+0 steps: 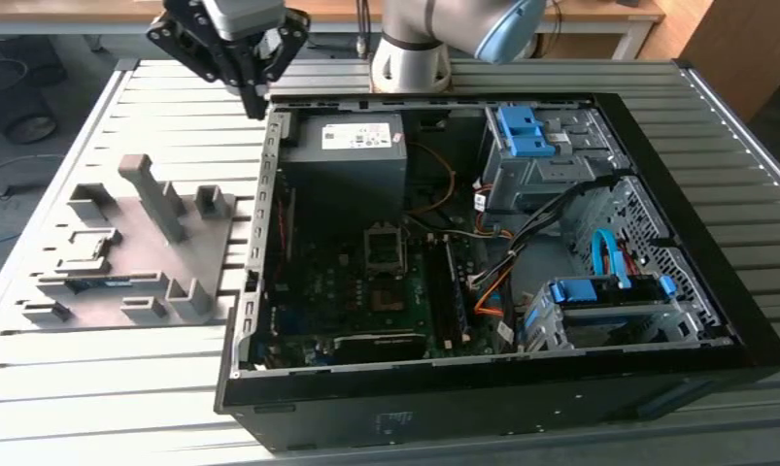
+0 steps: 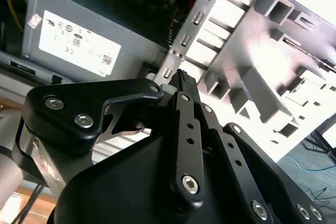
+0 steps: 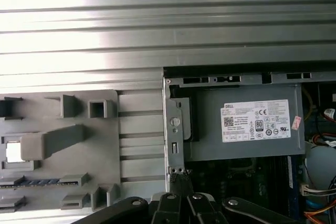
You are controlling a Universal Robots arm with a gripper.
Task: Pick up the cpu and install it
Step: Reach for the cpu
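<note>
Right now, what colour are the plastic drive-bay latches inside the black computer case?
Blue; the plastic drive-bay latches show best in the exterior view.

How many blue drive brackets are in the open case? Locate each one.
2 blue brackets in the case: one far, exterior view's right; one nearer the camera. Others may be hidden.

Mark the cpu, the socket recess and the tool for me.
cpu (image 3: 13, 152), first wrist view, its bright metal top.
socket recess (image 1: 383, 247), exterior view, its dark centre.
tool (image 1: 254, 103), exterior view, between its fingertips.
</note>
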